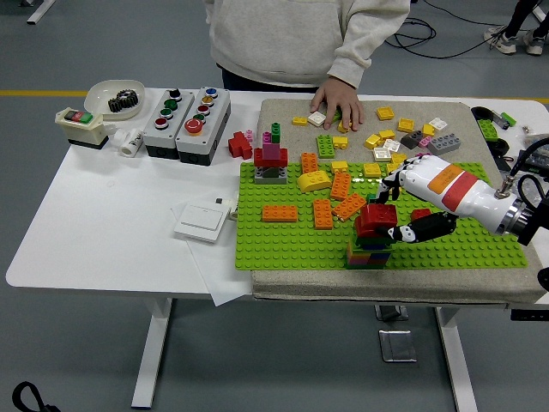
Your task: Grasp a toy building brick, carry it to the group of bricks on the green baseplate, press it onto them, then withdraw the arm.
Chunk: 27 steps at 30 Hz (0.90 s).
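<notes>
R hand point(401, 199) in from right edge of tabletop point(111, 215), over green baseplate point(283, 245). Fingers point(388, 192) curled round red brick point(375, 219), thumb below on its right side, grip closed on it. Red brick sitting atop multicolour brick stack point(367, 252) nr baseplate's front edge, touching it. Loose orange bricks point(324, 212) just left of stack. More loose bricks point(403, 133) on grey mat twd far right corner. Person's hand point(337, 99) flat on mat at far edge. Button boxes point(186, 112) nr far left. L arm not seen.
</notes>
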Motion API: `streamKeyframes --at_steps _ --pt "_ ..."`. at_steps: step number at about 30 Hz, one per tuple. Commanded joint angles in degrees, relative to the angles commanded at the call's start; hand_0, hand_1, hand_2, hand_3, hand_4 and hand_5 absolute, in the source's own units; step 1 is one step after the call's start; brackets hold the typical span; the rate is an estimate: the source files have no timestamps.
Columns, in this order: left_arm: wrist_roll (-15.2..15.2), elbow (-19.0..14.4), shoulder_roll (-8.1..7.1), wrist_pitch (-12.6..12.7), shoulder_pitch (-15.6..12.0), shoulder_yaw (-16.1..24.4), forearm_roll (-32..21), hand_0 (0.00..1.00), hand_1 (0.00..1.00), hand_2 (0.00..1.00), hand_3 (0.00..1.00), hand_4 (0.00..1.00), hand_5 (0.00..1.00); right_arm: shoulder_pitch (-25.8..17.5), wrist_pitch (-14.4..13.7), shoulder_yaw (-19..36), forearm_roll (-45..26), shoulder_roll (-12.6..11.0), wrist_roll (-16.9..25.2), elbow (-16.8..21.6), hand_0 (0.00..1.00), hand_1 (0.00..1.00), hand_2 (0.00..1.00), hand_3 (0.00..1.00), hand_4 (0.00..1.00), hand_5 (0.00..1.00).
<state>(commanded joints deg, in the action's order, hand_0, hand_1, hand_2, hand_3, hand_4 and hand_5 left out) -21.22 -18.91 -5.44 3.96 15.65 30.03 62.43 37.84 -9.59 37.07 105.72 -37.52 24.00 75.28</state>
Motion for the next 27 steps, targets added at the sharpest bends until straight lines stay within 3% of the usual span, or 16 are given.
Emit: streamKeyframes --at_steps 11,27 --pt "-0.03 -0.01 -0.04 -0.05 0.06 0.08 0.21 0.67 0.7 0.721 0.587 0.669 0.665 0.01 0.11 0.18 -0.03 0.08 0.16 -0.14 0.634 0.484 0.556 0.565 0.827 0.413" --pt "-0.06 -0.04 -0.04 -0.09 0.07 0.13 0.29 0.668 0.7 0.72 0.587 0.669 0.666 0.01 0.44 0.34 0.21 -0.06 0.15 0.25 0.637 0.489 0.566 0.572 0.841 0.419"
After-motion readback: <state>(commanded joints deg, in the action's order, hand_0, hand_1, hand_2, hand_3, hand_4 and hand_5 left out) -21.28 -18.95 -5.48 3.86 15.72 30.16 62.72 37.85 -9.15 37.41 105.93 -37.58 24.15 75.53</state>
